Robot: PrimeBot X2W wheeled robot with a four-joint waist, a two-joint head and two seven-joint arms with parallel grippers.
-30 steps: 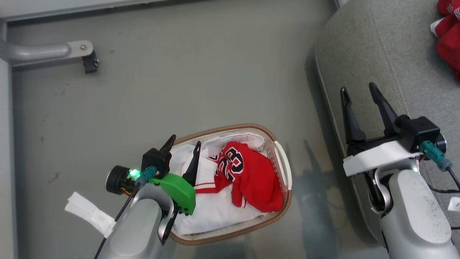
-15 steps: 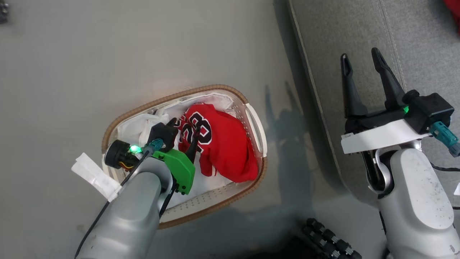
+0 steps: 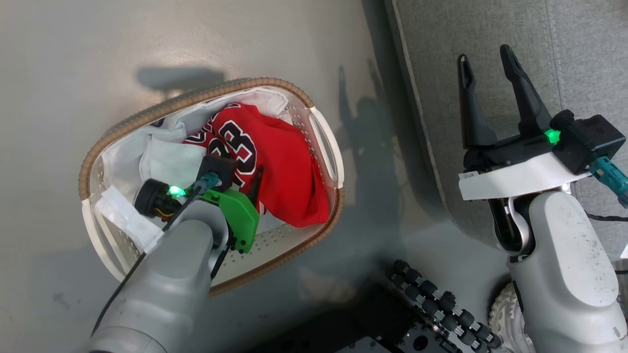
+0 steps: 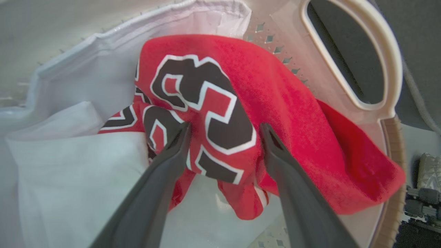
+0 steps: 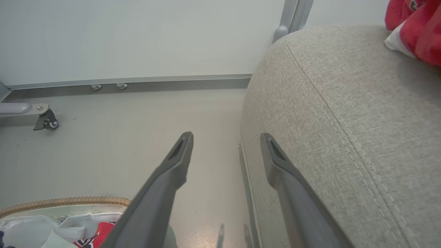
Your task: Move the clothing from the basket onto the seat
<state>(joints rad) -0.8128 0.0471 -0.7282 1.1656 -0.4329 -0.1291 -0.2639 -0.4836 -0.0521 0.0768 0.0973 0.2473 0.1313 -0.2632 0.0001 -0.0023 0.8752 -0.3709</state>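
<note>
Clothing (image 3: 289, 181), crumpled red fabric, lies in the perforated oval basket (image 3: 279, 240).

Clothing (image 3: 289, 181) in basket (image 3: 196, 95) — maybe on seat (image 3: 431, 39)

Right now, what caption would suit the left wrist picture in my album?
Open left gripper poised around a fold of the red jersey inside the white basket.

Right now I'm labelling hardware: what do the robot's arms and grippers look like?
Both arms have pale grey shells and two long dark tapered fingers. The left gripper sits on a green bracket, the right gripper on a white bracket. Each wrist carries a black module, green light and teal connector.
</note>
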